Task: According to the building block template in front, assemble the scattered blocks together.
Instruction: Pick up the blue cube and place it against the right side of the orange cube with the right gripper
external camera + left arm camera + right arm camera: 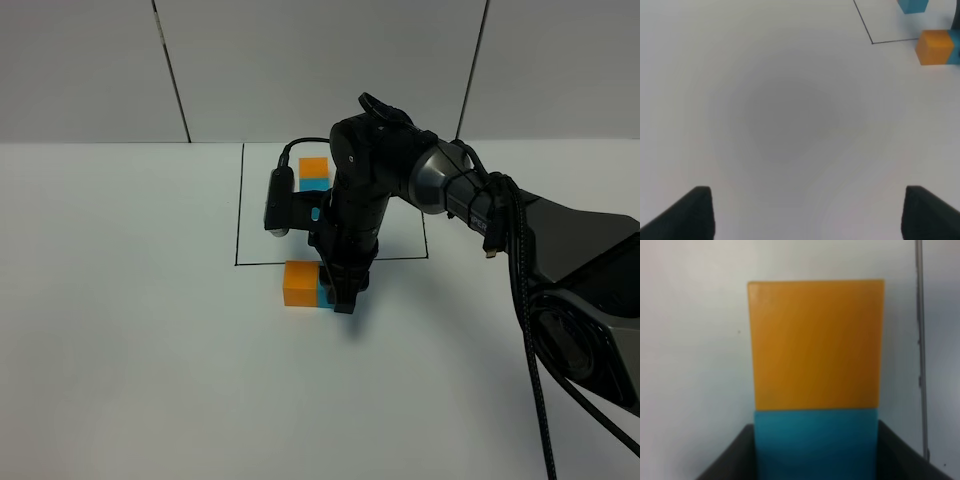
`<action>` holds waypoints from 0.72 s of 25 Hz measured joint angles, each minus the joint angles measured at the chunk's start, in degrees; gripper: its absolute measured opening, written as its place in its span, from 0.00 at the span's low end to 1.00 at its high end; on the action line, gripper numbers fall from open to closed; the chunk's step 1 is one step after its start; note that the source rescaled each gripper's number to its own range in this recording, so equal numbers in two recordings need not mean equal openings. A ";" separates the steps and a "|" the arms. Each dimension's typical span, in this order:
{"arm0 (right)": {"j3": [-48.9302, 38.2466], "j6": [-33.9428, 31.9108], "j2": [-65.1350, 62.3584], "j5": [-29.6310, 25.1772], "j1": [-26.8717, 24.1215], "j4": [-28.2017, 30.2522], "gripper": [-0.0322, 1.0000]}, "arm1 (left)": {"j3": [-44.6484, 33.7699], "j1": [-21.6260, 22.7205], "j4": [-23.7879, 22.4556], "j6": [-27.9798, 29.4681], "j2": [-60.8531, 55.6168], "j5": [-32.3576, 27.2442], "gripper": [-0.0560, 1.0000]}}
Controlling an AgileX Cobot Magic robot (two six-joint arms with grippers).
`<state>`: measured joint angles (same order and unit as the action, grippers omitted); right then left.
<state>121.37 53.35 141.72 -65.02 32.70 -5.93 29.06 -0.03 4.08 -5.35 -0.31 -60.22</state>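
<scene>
The scattered orange cube and teal-blue cube sit side by side, touching, on the white table just in front of the black-lined frame. My right gripper reaches across the middle and is shut on the teal-blue cube, with a finger on each side and the orange cube pressed against it. The template's orange cube and teal cube stand at the back inside the frame. My left gripper is open and empty over bare table, with the orange cube far off.
The right arm and its cable stretch across the right side of the table and cover part of the frame. The frame's line shows in the right wrist view and its corner in the left wrist view.
</scene>
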 joint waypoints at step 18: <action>0.23 1.43 0.10 -1.62 0.00 0.12 0.03 | 0.00 0.00 0.00 0.00 0.00 0.00 0.73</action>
<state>121.60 54.78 141.82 -66.64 32.70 -5.81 29.06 -0.03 4.08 -5.35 -0.31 -60.22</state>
